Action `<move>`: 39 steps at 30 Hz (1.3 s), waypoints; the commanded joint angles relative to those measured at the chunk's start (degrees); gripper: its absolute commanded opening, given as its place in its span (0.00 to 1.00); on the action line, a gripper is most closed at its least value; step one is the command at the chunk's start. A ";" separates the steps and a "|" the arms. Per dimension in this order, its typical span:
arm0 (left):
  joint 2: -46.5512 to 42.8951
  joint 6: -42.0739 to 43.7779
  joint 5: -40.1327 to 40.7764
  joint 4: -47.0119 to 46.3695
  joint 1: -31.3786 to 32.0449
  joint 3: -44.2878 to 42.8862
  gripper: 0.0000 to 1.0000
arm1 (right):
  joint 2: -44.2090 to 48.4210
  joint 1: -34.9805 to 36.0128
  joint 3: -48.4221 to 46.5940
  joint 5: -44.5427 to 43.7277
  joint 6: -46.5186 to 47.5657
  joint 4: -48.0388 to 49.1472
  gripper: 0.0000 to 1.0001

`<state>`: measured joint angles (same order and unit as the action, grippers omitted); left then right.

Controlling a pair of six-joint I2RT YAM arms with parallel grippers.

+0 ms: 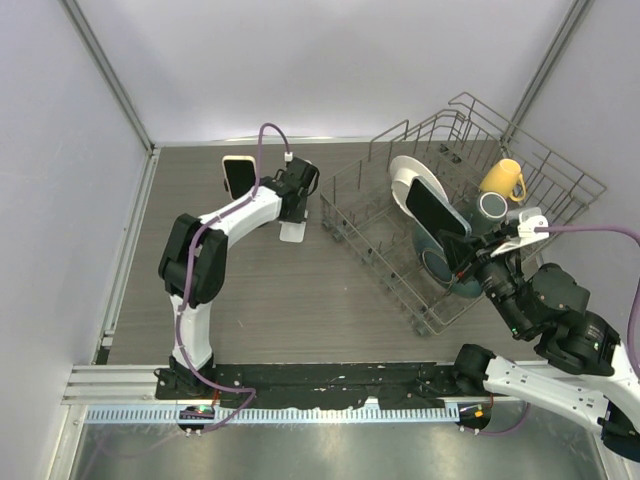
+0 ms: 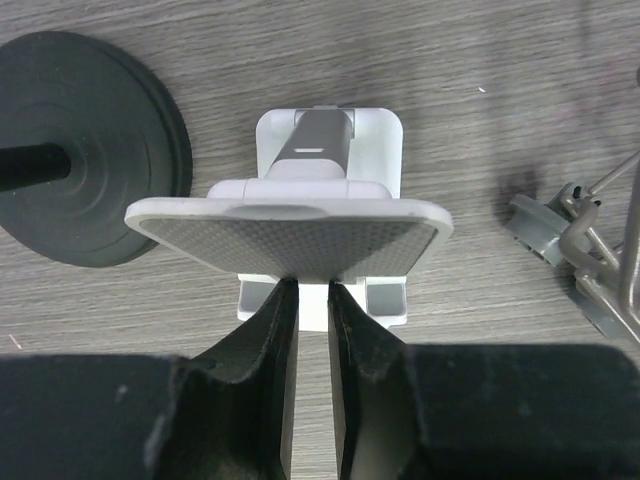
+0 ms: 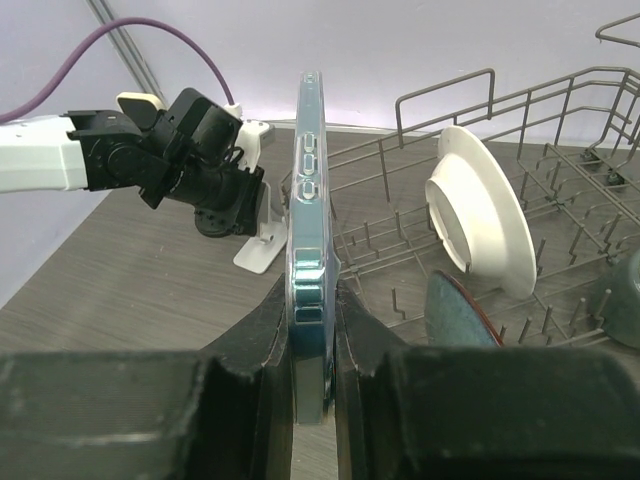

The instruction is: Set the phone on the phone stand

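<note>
Grey table [image 1: 300, 300]: your dish rack [image 1: 360, 235], far right corner, holds white plate [image 1: 405, 180], teal dish [image 1: 438, 265], yellow mug [image 1: 503, 180]. Right gripper [image 3: 313, 300] clamped on phone [image 3: 305, 200] over rack. Left gripper [image 2: 313, 300] fingers narrowly apart at phone stand [image 2: 290, 230] pad edge; can't tell if gripping.

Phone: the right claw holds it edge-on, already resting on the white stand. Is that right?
No. The right claw does hold the phone edge-on, but it is not on the white stand: the top external view shows it above the dish rack, with the stand apart from it, by the left claw.
</note>
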<state>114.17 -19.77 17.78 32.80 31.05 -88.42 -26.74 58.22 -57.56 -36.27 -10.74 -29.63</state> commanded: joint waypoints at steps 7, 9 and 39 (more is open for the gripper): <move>-0.17 -1.85 -2.84 -0.46 -0.46 -2.98 0.24 | -2.00 -0.03 -2.29 0.85 0.72 4.84 0.00; -2.80 -2.38 -3.45 0.33 -0.46 -2.11 0.29 | -2.44 -0.03 -2.29 1.46 1.34 4.67 0.00; -70.21 4.39 -4.78 12.03 -0.64 20.64 0.72 | -64.16 -0.12 -55.53 26.78 35.35 -37.75 0.00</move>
<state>49.71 -19.14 6.72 42.48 30.61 -71.24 -78.35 58.11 -101.10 -13.19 19.75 -57.93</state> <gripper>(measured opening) 0.712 0.203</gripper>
